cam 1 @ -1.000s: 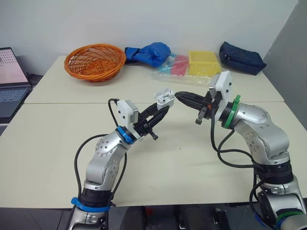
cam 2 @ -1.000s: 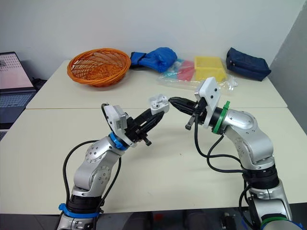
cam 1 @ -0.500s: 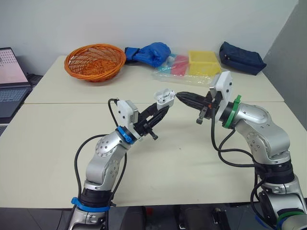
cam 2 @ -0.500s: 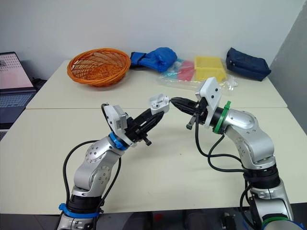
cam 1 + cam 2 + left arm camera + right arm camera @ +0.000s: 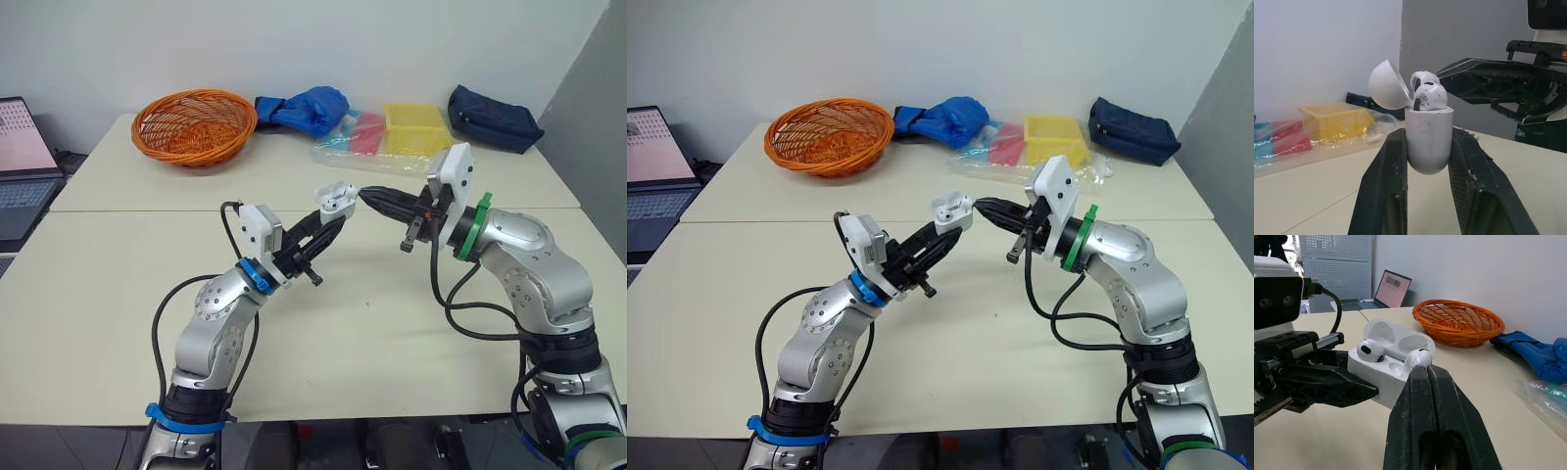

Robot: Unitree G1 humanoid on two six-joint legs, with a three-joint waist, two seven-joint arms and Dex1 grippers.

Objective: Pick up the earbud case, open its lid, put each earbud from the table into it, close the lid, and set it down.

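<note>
My left gripper (image 5: 331, 219) is shut on a white earbud case (image 5: 335, 202) and holds it up above the table's middle. The case lid (image 5: 1388, 85) stands open. Two white earbuds sit in the case: one earbud (image 5: 1370, 350) lies low in its slot, while the other earbud (image 5: 1419, 358) stands a bit higher. My right gripper (image 5: 364, 195) is shut and reaches in from the right, its tip touching the higher earbud. In the left wrist view the right gripper (image 5: 1445, 81) ends right beside the earbud heads (image 5: 1426, 88).
At the back of the table stand an orange basket (image 5: 193, 125), a blue cloth (image 5: 309, 108), a yellow bin (image 5: 415, 127) with plastic bags, and a dark pouch (image 5: 493, 117). A laptop (image 5: 20, 157) sits at the far left.
The right gripper's tip drew back slightly from the case and returned to it. The left gripper and the case have stayed put.
</note>
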